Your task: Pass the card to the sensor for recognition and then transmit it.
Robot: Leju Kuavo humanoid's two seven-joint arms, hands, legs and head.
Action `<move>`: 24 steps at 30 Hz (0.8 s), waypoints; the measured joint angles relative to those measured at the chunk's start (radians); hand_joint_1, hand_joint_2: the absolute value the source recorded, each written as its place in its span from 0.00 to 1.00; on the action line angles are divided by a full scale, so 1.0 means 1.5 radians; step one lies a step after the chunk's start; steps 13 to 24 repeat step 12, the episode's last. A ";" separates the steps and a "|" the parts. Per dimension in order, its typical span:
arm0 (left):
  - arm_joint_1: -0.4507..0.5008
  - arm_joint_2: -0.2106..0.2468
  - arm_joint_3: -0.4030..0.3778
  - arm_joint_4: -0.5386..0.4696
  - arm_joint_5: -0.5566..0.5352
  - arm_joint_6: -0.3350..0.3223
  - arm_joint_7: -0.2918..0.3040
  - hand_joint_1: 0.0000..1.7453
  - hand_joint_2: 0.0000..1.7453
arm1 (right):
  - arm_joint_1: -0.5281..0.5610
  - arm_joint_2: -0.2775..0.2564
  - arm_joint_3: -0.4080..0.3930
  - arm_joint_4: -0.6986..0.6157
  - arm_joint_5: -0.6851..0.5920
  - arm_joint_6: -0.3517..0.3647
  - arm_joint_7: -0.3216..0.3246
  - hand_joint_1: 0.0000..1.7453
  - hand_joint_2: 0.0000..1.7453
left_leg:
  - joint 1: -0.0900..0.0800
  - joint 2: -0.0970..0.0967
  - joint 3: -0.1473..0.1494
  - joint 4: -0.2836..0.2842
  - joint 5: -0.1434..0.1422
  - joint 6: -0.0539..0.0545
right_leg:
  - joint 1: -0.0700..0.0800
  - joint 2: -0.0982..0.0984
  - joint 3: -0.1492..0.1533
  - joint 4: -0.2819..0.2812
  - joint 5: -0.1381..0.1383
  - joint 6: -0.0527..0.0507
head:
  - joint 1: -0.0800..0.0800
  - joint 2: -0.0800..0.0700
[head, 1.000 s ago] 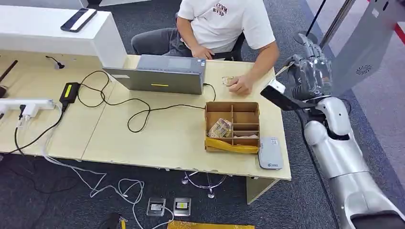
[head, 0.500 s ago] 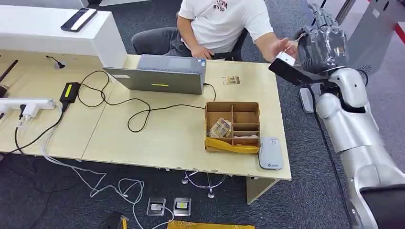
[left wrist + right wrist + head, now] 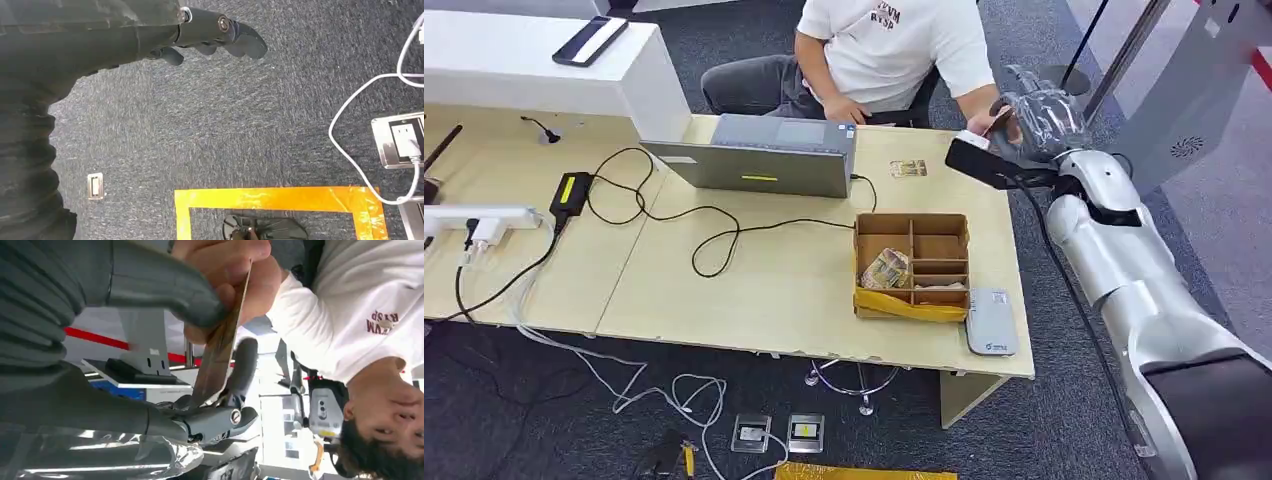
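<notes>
- Up past the worktop's (image 3: 804,290) far right corner: right robot hand (image 3: 1036,118), fingers (image 3: 165,287) closed around the card (image 3: 220,347).
- Also pinched at its other end by the person's hand (image 3: 227,277); card thus gripped from both sides, edge-on in the right wrist view, in the air between the two.
- In the head view, card visible between the person's fingers and the robot hand, tilted on a slant.
- Down by the floor (image 3: 250,125): left robot hand (image 3: 210,37), fingers loosely apart, nothing in them.
- On the worktop, near right corner: grey sensor (image 3: 991,322), flat, just beside the box (image 3: 911,265).
- Cardboard box split into compartments, a crumpled packet (image 3: 885,268) in the near-left one.
- Second card (image 3: 907,168) flat on the worktop, between the laptop (image 3: 759,155) and the far right corner, well apart from the sensor.
- Seated behind the worktop: person (image 3: 889,45) in a white shirt.
</notes>
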 joint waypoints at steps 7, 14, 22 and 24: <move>0.001 0.002 -0.002 0.000 0.004 0.001 0.000 0.00 1.00 | 0.000 0.011 0.007 0.029 0.001 -0.029 0.005 0.00 1.00 | 0.000 0.000 0.000 0.000 0.000 0.000 | 0.000 0.000 0.000 0.000 0.000 0.000 | 0.000 0.000; 0.002 0.002 -0.004 0.000 0.005 0.003 0.000 0.00 1.00 | 0.000 0.013 0.008 0.039 0.000 -0.042 0.005 0.00 1.00 | 0.000 0.000 0.000 0.000 0.000 0.000 | 0.000 0.000 0.000 0.000 0.000 0.000 | 0.000 0.000; 0.002 0.002 -0.004 0.000 0.005 0.003 0.000 0.00 1.00 | 0.000 0.013 0.008 0.039 0.000 -0.042 0.005 0.00 1.00 | 0.000 0.000 0.000 0.000 0.000 0.000 | 0.000 0.000 0.000 0.000 0.000 0.000 | 0.000 0.000; 0.002 0.002 -0.004 0.000 0.005 0.003 0.000 0.00 1.00 | 0.000 0.013 0.008 0.039 0.000 -0.042 0.005 0.00 1.00 | 0.000 0.000 0.000 0.000 0.000 0.000 | 0.000 0.000 0.000 0.000 0.000 0.000 | 0.000 0.000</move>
